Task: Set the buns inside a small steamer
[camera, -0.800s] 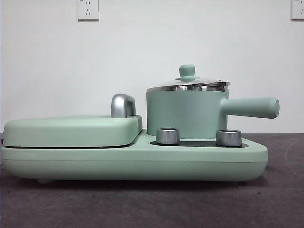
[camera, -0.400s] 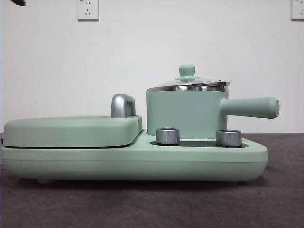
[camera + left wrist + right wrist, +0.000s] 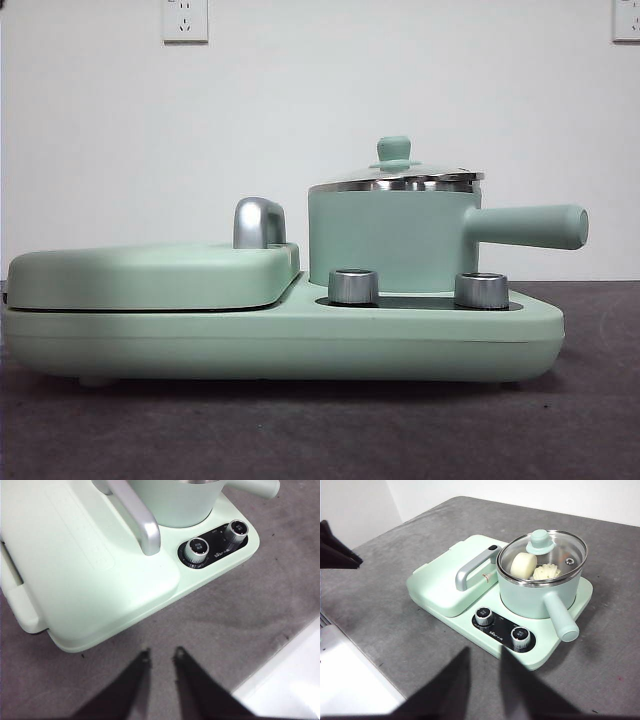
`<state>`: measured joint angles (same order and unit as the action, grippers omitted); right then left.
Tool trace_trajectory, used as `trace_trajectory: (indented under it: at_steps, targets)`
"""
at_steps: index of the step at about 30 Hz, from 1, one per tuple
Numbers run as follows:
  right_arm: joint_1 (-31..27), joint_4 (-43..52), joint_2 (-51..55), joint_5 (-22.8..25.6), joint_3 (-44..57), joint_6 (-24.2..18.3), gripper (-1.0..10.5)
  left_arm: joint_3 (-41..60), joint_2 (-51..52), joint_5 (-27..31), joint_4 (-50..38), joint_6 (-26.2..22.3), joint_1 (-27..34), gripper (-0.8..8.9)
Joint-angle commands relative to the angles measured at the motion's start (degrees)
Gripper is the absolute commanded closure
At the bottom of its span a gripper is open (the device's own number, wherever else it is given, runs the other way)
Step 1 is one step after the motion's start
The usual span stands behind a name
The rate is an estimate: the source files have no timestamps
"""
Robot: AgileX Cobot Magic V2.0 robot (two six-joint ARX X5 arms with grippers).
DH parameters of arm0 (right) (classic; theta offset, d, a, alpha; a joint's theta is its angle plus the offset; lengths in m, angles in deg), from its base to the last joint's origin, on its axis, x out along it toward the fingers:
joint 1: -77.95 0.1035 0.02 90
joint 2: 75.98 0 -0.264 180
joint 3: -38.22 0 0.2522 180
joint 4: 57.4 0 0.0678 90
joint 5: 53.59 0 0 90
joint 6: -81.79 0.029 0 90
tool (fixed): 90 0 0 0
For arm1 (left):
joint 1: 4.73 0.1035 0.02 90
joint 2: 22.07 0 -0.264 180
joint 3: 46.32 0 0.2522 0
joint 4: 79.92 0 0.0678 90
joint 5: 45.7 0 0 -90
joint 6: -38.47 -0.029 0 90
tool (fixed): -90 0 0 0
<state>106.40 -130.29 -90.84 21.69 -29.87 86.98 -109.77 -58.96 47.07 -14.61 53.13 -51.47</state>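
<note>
The small steamer [image 3: 395,235], a mint-green pot with a long side handle, stands on the cooker base with its lid [image 3: 395,180] on. In the right wrist view the glass lid [image 3: 542,545] shows both buns inside the pot [image 3: 540,597]: the smooth roll [image 3: 523,565] and the swirled one [image 3: 546,572]. My right gripper [image 3: 485,652] hangs above the table in front of the cooker, a little open and empty. My left gripper [image 3: 161,652] hangs above the table near the griddle's corner, a little open and empty. Neither gripper shows in the front view.
The flat griddle lid [image 3: 150,275] with its chrome handle [image 3: 258,222] fills the cooker's left half. Two steel knobs [image 3: 353,286] [image 3: 481,290] sit in front of the pot. A white surface [image 3: 290,680] borders the grey table. The left arm [image 3: 335,550] shows at the right wrist picture's edge.
A black arm tip that showed at the front view's top left corner half a second ago has left the view. The steamer and its lid have not moved.
</note>
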Motion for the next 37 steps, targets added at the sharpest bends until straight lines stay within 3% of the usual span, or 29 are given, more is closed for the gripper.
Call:
trace_trajectory:
  at_steps: [1,14,17,21,24,28,37]
  targets:
    - [0.3,0.5,0.0,-0.3,-0.4,-0.1,9.2,-0.6,0.7,0.1,-0.5,0.2,-0.4,7.92]
    - [0.3,0.6,0.0,-0.3,-0.4,-0.1,9.2,2.9,7.0,0.1,-4.8,0.0,1.3,7.92]
    - [0.3,0.6,0.0,-0.3,-0.4,-0.1,9.2,12.0,13.3,-0.2,-16.1,-0.5,5.7,7.92]
    - [0.3,0.6,0.0,-0.3,-0.4,-0.1,9.2,26.3,23.0,0.3,-31.6,-9.7,17.3,7.92]
    - [0.3,0.6,0.0,-0.3,-0.4,-0.1,9.2,34.9,28.7,0.3,-38.4,-9.5,26.2,7.92]
    - [0.3,0.6,0.0,-0.3,-0.4,-0.1,9.2,42.1,34.1,0.3,-40.2,-9.6,34.6,7.92]
    - [0.3,0.6,0.0,-0.3,-0.4,-0.1,9.2,47.7,36.7,0.3,-40.0,-10.2,40.5,7.92]
